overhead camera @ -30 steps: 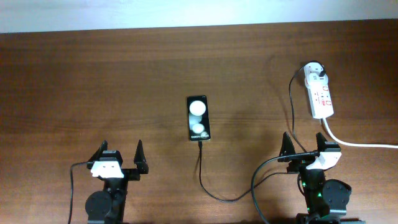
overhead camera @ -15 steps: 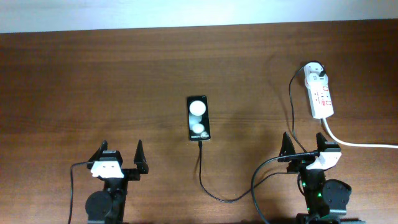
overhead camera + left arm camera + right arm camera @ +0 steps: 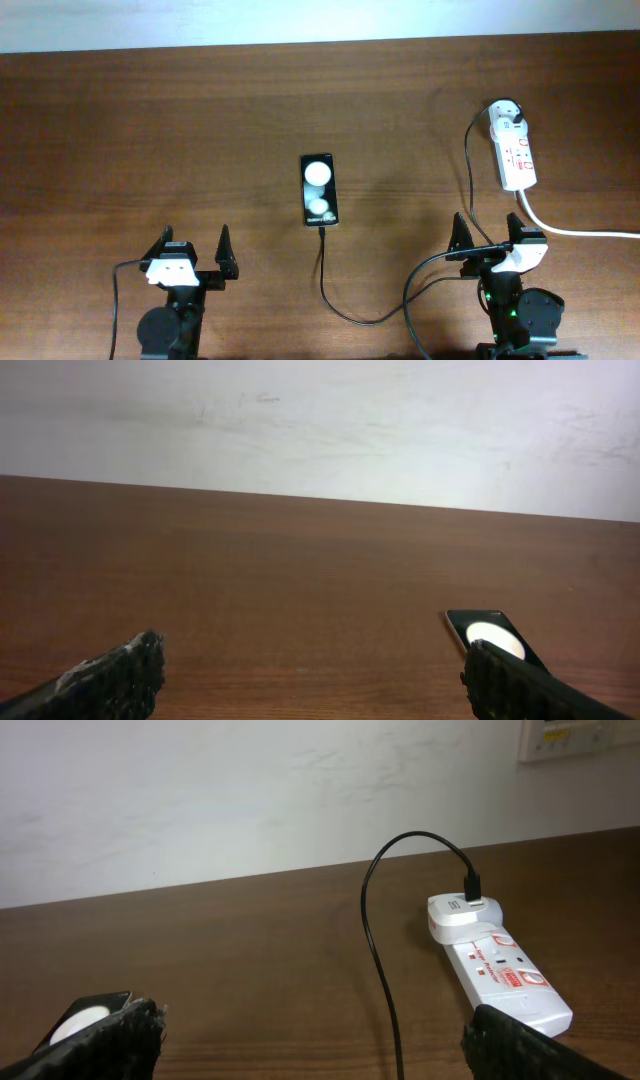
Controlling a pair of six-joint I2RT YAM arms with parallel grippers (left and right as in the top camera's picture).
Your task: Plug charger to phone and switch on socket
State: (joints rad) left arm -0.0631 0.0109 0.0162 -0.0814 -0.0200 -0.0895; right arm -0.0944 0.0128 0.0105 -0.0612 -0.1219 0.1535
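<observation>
The black phone lies flat at the table's middle, two white spots on its face. The thin black charger cable runs from the phone's near end, loops toward the front and right, then up to the white adapter plugged into the far end of the white socket strip. My left gripper is open and empty at the front left; the phone's corner shows by its right finger. My right gripper is open and empty at the front right, with the cable and the strip ahead of it.
The strip's thick white cord runs off the right edge, close to my right gripper. The robots' thicker black cables lie by each arm's base. A pale wall borders the table's far edge.
</observation>
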